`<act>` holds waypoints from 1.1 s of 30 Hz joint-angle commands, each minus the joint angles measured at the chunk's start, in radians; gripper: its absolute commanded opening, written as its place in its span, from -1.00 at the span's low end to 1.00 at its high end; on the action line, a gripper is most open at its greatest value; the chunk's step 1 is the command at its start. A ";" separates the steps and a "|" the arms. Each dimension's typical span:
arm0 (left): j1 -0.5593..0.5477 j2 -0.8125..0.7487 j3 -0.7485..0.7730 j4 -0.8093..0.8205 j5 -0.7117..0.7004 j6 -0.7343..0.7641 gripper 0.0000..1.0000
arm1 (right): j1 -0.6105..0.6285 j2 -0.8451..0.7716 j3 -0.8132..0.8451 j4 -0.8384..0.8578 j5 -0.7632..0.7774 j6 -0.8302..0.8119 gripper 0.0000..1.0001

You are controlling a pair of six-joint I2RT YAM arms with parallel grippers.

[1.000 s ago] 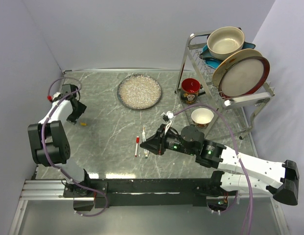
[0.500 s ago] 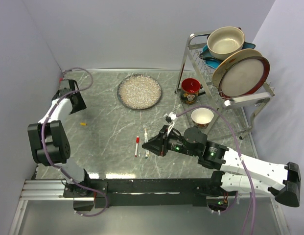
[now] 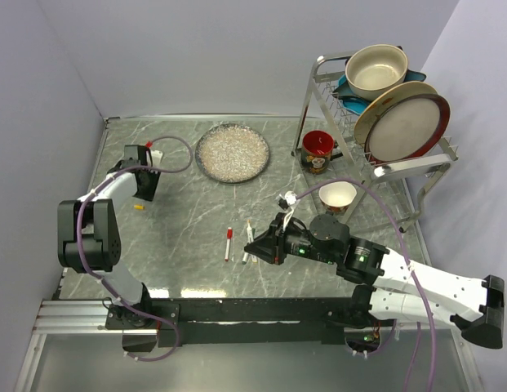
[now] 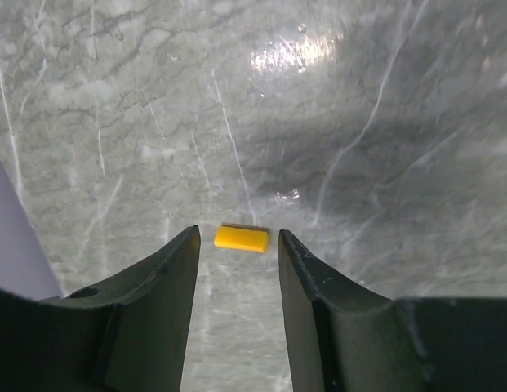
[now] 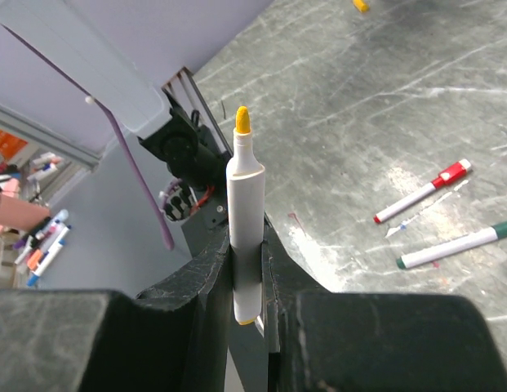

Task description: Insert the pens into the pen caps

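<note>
the left gripper [image 4: 237, 237] hangs over the yellow cap [image 4: 242, 238] lying on the table [image 4: 359, 98], jaws spread either side of it and not touching. the right gripper [image 5: 249, 273] pinches the yellow-tipped pen [image 5: 245, 196] upright. the cap is tiny and lies flat, so an off-centre squeeze could flick it away or grip it crooked. the white cup [image 3: 338, 194] and the bowl [image 3: 375, 69] on the rack look empty.

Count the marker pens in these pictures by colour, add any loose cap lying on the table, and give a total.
Yellow-tipped pen: 1
Red-ended pen: 1
Green-ended pen: 1
Loose yellow cap: 1
Total: 4
</note>
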 commanded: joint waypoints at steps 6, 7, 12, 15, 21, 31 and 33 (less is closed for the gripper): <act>0.002 0.052 -0.011 0.022 0.037 0.176 -0.07 | 0.004 0.022 0.056 -0.010 -0.003 -0.044 -0.99; 0.002 0.057 -0.011 0.012 0.043 0.182 -0.06 | 0.005 0.023 0.054 -0.010 -0.005 -0.044 -0.99; 0.005 0.059 -0.020 0.011 0.040 0.188 -0.04 | 0.004 0.036 0.063 -0.017 0.000 -0.055 -0.99; 0.019 0.075 -0.019 0.009 0.050 0.185 -0.03 | 0.005 0.033 0.067 -0.019 0.005 -0.060 -0.98; 0.021 0.095 -0.020 -0.001 0.030 0.178 -0.04 | 0.004 0.027 0.059 -0.028 0.020 -0.063 -0.98; 0.021 0.082 -0.052 -0.048 -0.047 0.100 -0.05 | 0.004 0.020 0.073 -0.045 0.041 -0.071 -0.97; 0.019 0.080 -0.062 -0.051 -0.030 0.080 -0.05 | 0.005 0.008 0.064 -0.036 0.050 -0.067 -0.97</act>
